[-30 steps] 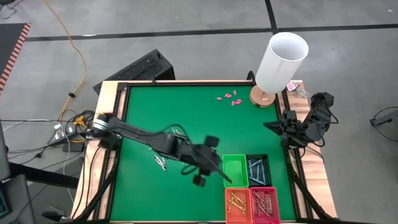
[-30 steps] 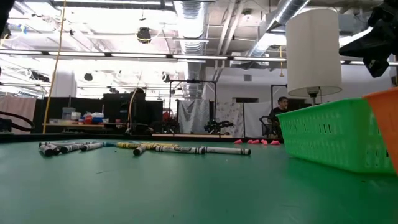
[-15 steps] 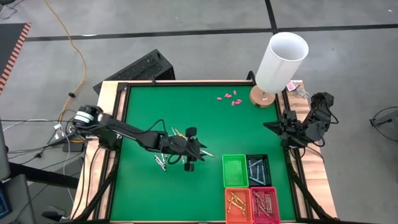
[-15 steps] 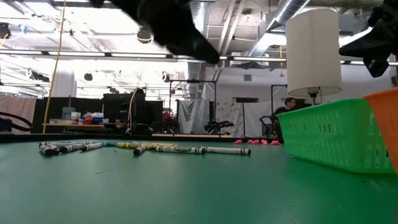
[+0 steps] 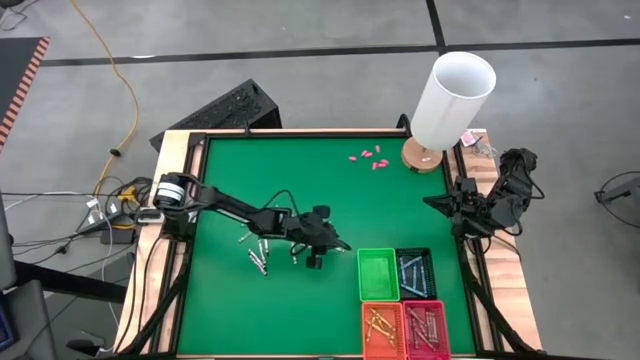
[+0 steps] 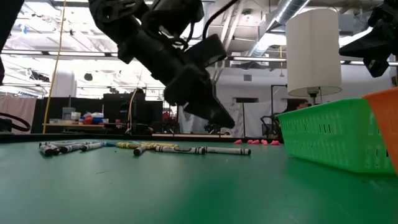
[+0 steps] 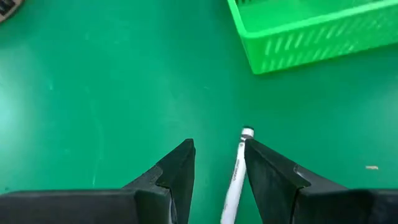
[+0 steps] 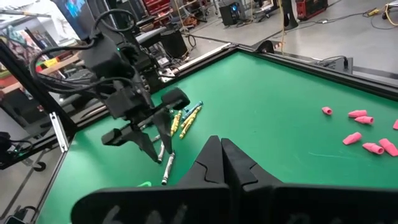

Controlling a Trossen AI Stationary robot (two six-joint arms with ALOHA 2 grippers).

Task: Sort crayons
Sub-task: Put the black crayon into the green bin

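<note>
Left end effector hovers mid-table, fingers parted — right end effector closed.

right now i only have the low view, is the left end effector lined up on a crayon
observer: Yes. The left wrist view shows the left end effector open above a grey-white crayon, which sits off centre between the jaws.
operator: anything in the green basket
observer: From above, the green basket looks empty.
operator: right arm
observer: The right end effector is shut, parked at the right edge of the table.
</note>
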